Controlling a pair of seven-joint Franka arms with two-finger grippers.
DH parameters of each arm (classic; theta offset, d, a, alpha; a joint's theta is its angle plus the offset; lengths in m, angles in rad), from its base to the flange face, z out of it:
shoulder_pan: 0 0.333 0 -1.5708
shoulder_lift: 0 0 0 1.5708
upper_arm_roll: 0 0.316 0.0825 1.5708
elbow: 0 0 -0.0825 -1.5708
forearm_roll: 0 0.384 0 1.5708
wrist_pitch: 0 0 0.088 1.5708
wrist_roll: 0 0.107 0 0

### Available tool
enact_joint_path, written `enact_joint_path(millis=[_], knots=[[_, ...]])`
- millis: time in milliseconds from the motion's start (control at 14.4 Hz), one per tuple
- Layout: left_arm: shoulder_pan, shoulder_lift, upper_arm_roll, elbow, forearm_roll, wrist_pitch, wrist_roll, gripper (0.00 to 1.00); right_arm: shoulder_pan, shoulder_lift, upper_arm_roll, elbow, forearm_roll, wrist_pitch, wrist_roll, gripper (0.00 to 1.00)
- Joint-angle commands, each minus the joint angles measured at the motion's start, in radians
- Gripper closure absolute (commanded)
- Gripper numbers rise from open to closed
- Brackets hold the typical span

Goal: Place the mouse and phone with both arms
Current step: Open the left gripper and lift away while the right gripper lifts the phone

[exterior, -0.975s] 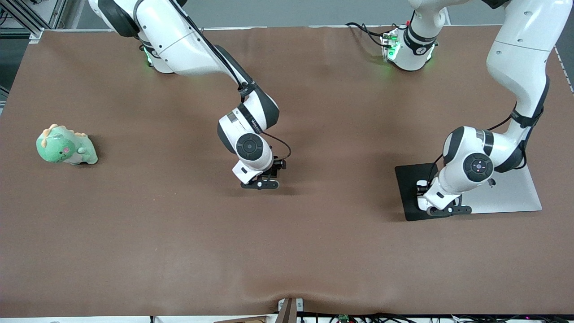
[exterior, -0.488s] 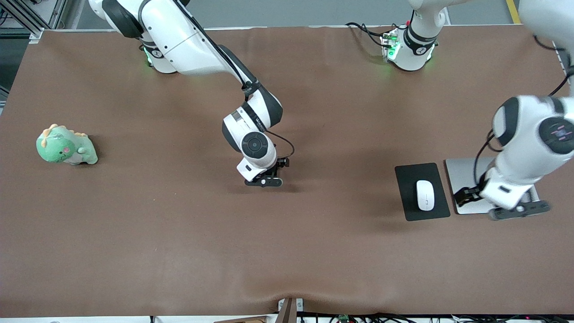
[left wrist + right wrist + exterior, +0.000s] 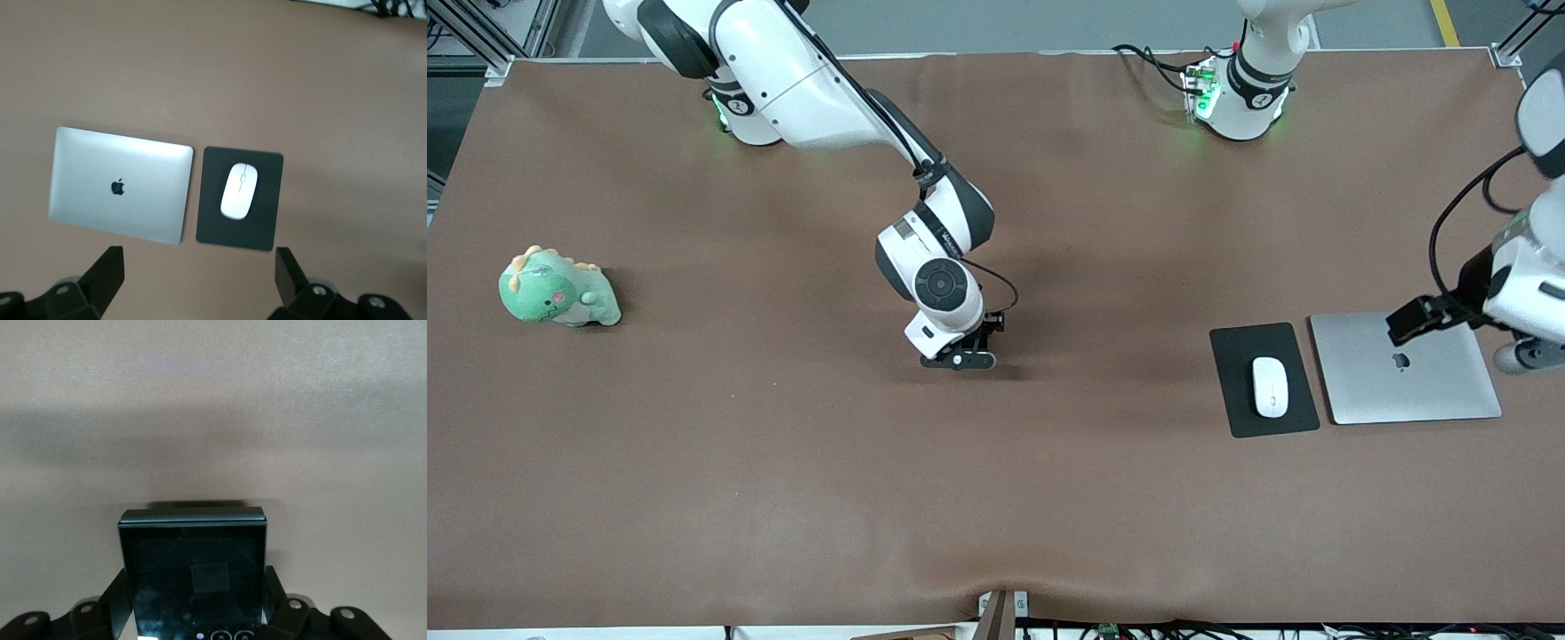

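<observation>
The white mouse (image 3: pixel 1270 387) lies on a black pad (image 3: pixel 1238 356) toward the left arm's end of the table. It also shows in the left wrist view (image 3: pixel 239 191) on the pad (image 3: pixel 267 230). My left gripper (image 3: pixel 1525 356) is open and empty, raised high over the silver laptop's edge; in its wrist view (image 3: pixel 199 270) the jaws stand wide apart. My right gripper (image 3: pixel 959 359) is low over the table's middle, shut on the black square phone (image 3: pixel 193 570), which its fingers (image 3: pixel 119 593) clamp from both sides. In the front view the phone is hidden under the hand.
A closed silver laptop (image 3: pixel 1405 378) lies beside the pad, toward the left arm's end (image 3: pixel 120 183). A green dinosaur plush (image 3: pixel 559 289) sits toward the right arm's end of the brown table.
My left gripper has risen and swung toward the left arm's end. My right gripper has shifted slightly toward the pad with the phone.
</observation>
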Motion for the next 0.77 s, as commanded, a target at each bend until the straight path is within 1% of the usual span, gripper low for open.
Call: enact_joint_path(millis=[0,139,209,348,418,488,557,697], knots=[[0.012,-0.067,0.000,0.001,-0.056,-0.093,0.093,0.00,-0.018,-0.001,-0.015,0.099,-0.006,-0.152,0.014,1.00],[-0.006,-0.122,0.017,-0.006,-0.073,-0.101,0.142,0.00,-0.064,-0.019,-0.018,0.138,0.003,-0.254,0.017,1.00],[-0.047,-0.133,0.050,-0.010,-0.073,-0.110,0.144,0.00,-0.093,-0.027,-0.016,0.138,0.002,-0.282,0.020,1.00],[-0.180,-0.151,0.173,-0.008,-0.075,-0.157,0.156,0.00,-0.126,-0.070,-0.019,0.126,-0.005,-0.328,0.018,1.00],[-0.228,-0.160,0.217,-0.008,-0.078,-0.177,0.165,0.00,-0.141,-0.082,-0.024,0.124,-0.006,-0.351,0.007,1.00],[-0.244,-0.167,0.236,-0.010,-0.092,-0.185,0.168,0.00,-0.163,-0.099,-0.027,0.115,-0.008,-0.365,0.003,1.00],[-0.244,-0.179,0.238,-0.013,-0.113,-0.209,0.186,0.00,-0.181,-0.127,-0.028,0.086,-0.011,-0.363,-0.017,1.00],[-0.241,-0.197,0.239,-0.026,-0.119,-0.222,0.202,0.00,-0.224,-0.191,-0.028,0.014,-0.011,-0.349,-0.051,1.00]])
